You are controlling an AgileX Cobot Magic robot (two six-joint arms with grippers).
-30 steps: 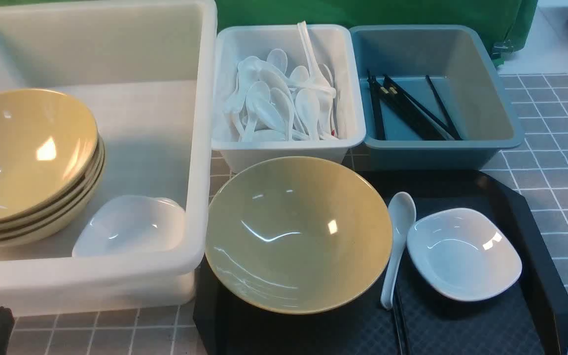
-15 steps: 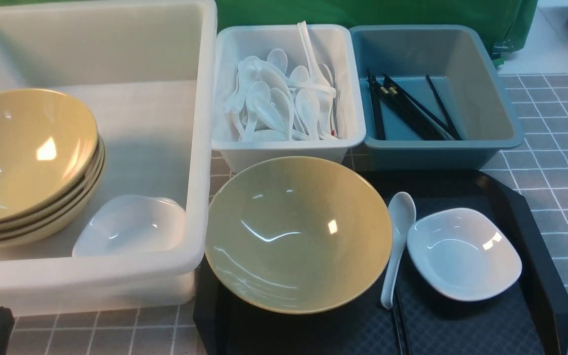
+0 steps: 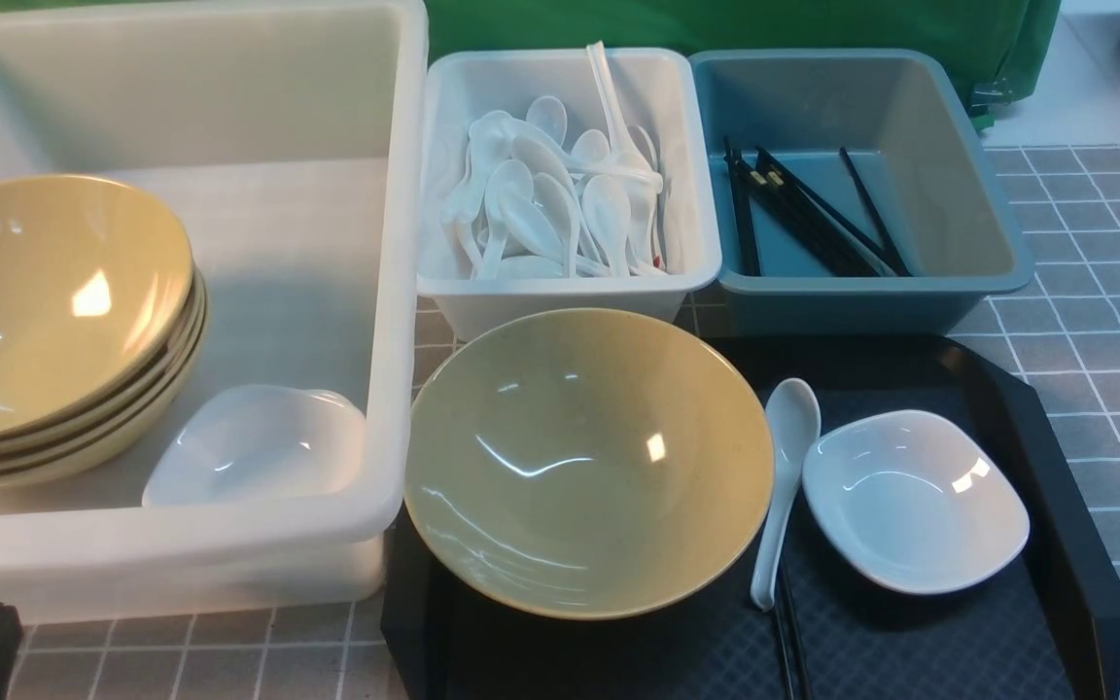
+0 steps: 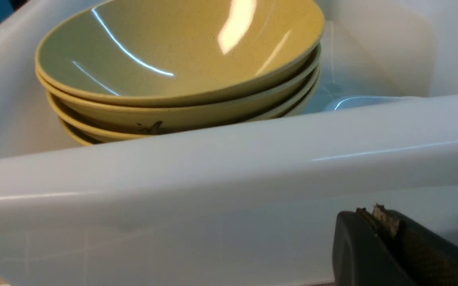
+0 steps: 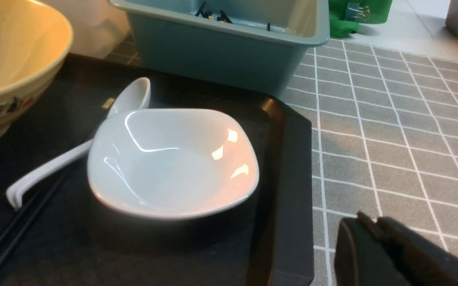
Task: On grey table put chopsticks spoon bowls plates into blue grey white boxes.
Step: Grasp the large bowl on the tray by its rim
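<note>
Right gripper (image 5: 372,221), seemingly closed, over grey table (image 5: 396,135); plate (image 5: 173,163) nearby on tray (image 5: 288,171).

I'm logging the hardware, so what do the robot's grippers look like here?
Only the tips show. The left gripper is matte black to dark grey with rounded edges. One finger face carries a rough, woven-looking pad with a frayed pale edge at the tip. The right gripper is the same matte black, though blurred. No cables, markings or arm links are in view.
</note>
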